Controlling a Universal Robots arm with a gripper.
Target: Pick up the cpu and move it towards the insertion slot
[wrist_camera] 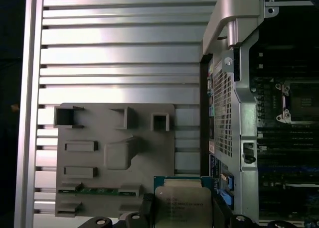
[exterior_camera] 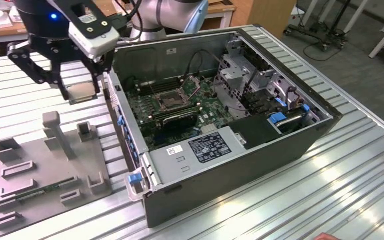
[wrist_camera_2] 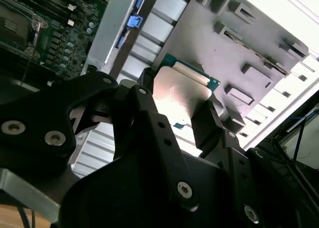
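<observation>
Black gripper (wrist_camera_2: 178, 102) links right up against the lens in the second wrist view, clenched on the cpu (wrist_camera_2: 185, 86) by two opposite edges, silver lid towards the camera and a strip of green rim showing at the far edge. Same hold in the first wrist view: chip flat between the fingers (wrist_camera: 146, 205), lid up. Hard to say whether the pads bear on the green rim or on the lid's edge; probably the rim.

Seen in the exterior view, held in the air above the slatted table (exterior_camera: 352, 170), just outside the side wall of the open computer case (exterior_camera: 245, 150), on the exterior view's left of it. Clear of the grey fixture plate (exterior_camera: 45, 170), with a green memory stick (exterior_camera: 38, 191) lying in one of its holders. Well apart from the insertion slot (exterior_camera: 170, 98), down on the green board inside the case, silver frame around a dark centre.

Judged as mid-carry: pickup done, chip not yet over the board.

To do this step well:
- Hold the chip level, with no tilt and no harder squeeze than needed on so thin a part.
- Travel high enough to pass over the case wall with room to spare, fingers included, not just the chip.
- Come to the socket squarely and slowly, edges parallel to the frame.
- Mind the dark cable (exterior_camera: 195, 62) looping above the board near the socket, a likely snag point.
</observation>
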